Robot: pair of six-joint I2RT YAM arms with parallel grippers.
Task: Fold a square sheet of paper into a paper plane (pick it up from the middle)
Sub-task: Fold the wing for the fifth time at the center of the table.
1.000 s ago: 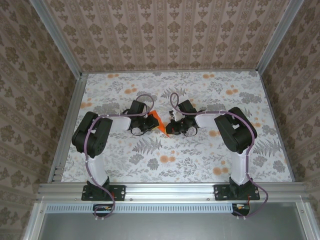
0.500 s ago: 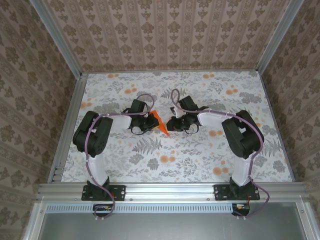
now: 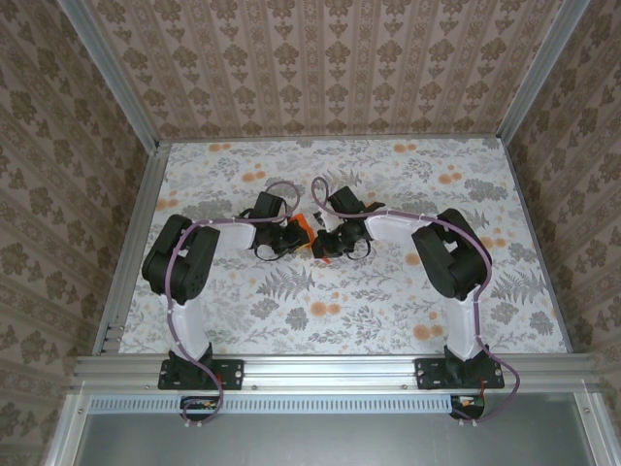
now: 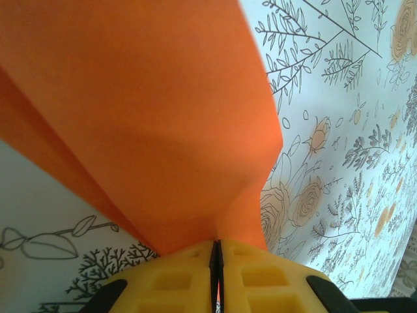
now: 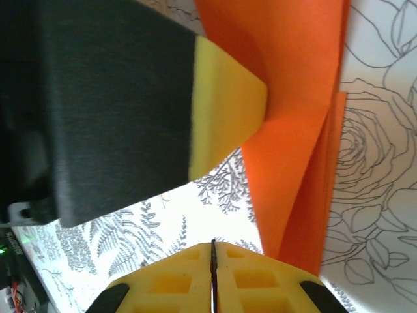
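One paper plane [image 4: 163,117] — orange, creased.

You are inspecting a robotics lab cell: left arm [image 3: 179,267] and right arm [image 3: 456,262] bolted to an aluminium frame [image 3: 330,369], 3 wallpapered panels [image 3: 330,68] boxing in the table [image 3: 388,311].

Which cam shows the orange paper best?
Left wrist: the orange paper is close up, crease visible, pinched in the shut left gripper. Right wrist shows its folded layers; top external, a small orange scrap between the arms.
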